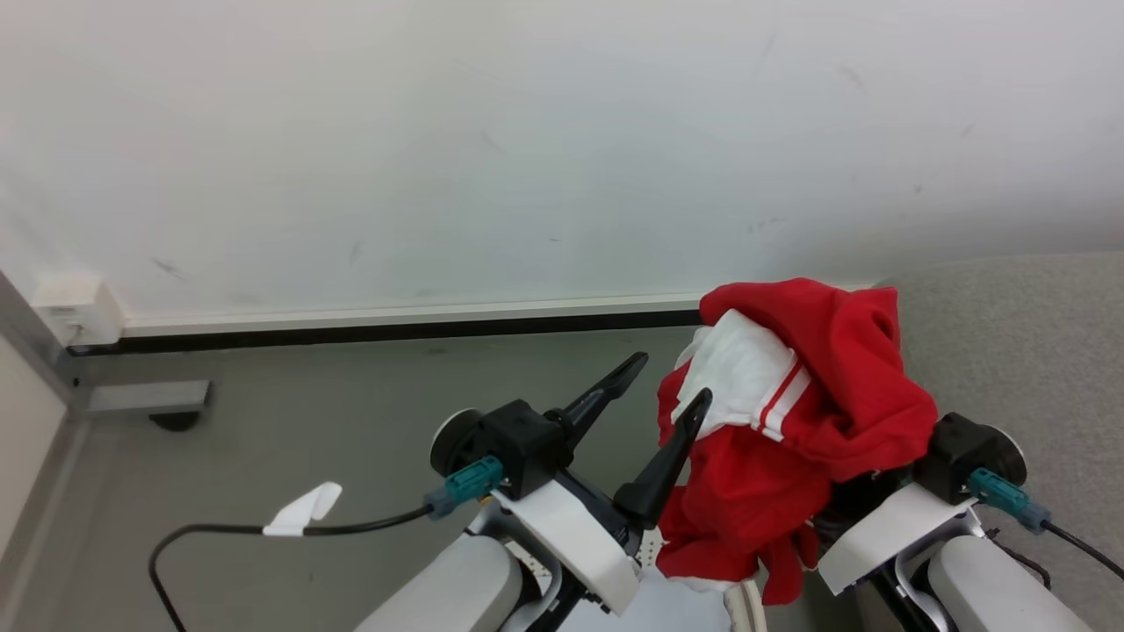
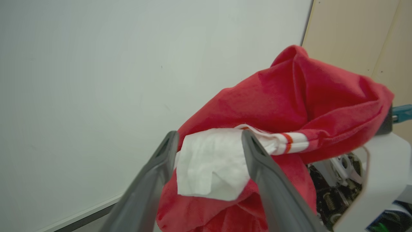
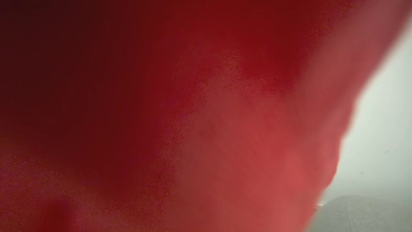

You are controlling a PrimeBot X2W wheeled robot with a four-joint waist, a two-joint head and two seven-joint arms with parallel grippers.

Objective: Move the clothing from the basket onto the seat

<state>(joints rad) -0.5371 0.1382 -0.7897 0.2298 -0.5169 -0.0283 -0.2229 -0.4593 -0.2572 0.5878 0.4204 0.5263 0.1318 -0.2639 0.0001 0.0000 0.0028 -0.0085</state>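
The red clothing (image 1: 817,412), with white trim and stripes, hangs bunched over my right gripper (image 1: 865,478). That gripper's fingers are buried in the fabric, which carries the garment's weight. In the right wrist view the clothing (image 3: 206,129) lies right against the lens. My left gripper (image 1: 666,386) stands open just left of the garment, one fingertip against its white trim. In the left wrist view the left gripper (image 2: 208,143) has its jaws wide apart, and the clothing (image 2: 289,96) shows its white patch beyond them. The grey seat (image 1: 1010,351) is at the right. A perforated white bit of the basket (image 1: 651,549) shows between my arms.
A white wall (image 1: 527,132) with a baseboard faces me across grey floor (image 1: 307,421). A wall box (image 1: 79,312) sits at the far left. A black cable (image 1: 219,529) with a white tag trails from my left wrist. A beige panel (image 2: 354,32) rises behind the garment.
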